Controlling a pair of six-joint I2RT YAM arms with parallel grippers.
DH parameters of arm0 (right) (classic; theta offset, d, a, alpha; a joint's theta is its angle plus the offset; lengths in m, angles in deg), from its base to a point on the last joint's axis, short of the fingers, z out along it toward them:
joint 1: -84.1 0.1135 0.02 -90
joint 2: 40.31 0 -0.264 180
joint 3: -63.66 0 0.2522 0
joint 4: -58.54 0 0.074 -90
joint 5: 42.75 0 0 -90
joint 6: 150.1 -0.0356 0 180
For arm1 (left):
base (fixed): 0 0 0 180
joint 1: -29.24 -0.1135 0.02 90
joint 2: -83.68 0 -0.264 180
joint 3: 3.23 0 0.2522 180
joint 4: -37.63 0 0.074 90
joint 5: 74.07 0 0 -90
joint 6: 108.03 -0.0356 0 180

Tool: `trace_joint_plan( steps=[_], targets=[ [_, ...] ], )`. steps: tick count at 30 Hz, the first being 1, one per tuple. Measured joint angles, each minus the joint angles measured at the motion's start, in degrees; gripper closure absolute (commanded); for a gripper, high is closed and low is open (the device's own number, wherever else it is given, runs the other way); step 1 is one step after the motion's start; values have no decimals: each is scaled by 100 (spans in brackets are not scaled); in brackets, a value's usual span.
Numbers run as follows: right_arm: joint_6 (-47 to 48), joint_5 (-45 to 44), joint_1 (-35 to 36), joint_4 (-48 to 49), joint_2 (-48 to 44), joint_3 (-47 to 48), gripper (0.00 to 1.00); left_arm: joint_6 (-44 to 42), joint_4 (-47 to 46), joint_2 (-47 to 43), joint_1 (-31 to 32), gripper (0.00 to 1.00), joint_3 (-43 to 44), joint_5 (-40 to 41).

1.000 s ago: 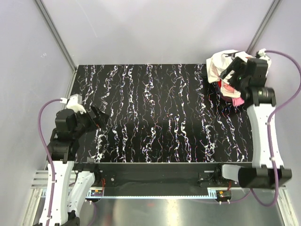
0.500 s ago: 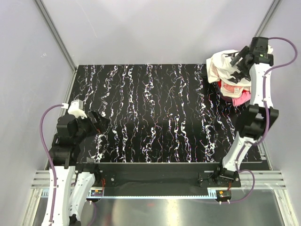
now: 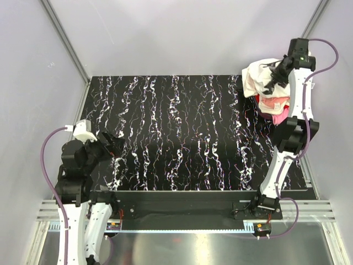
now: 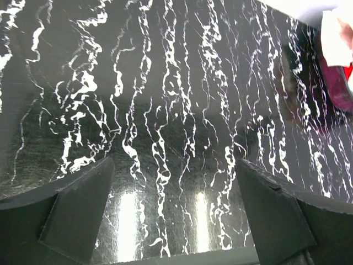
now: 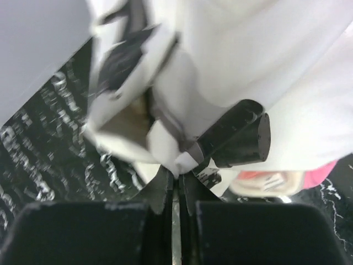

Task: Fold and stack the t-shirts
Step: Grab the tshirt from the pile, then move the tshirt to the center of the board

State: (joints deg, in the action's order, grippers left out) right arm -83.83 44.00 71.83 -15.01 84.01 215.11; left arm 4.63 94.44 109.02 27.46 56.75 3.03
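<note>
While my left gripper [image 3: 112, 144] hovers by the near left corner of the tabletop [image 3: 182, 127], jaws spread wide and holding nothing, the work sits at the far right corner. There my right gripper [image 5: 177, 175] is pinched tight on a fold of the white t-shirt [image 5: 231, 49], atop the heap of t-shirts [image 3: 274, 104]. I judge this the pick-up step; next it wants drawing toward the middle and spreading flat. Its black print [image 5: 118, 58] may be lettering, but I can read nothing.

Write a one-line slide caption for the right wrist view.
Right gripper shut on a fold of the white t-shirt, marbled black table showing behind.
</note>
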Motion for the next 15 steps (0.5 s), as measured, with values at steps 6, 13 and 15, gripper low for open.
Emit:
trace_joint_plan(
  steps=[6,13,15],
  targets=[
    [107,391,1327,-382,-507,1364,100,2,-44,-39,-74,1,-70,-24],
    [-590,1867,1969,503,-3086,431,43,7,-52,68,-79,1,-87,-17],
    [-612,1718,1843,595,-3659,142,0,7,-52,109,-79,1,-87,-15]
  ],
)
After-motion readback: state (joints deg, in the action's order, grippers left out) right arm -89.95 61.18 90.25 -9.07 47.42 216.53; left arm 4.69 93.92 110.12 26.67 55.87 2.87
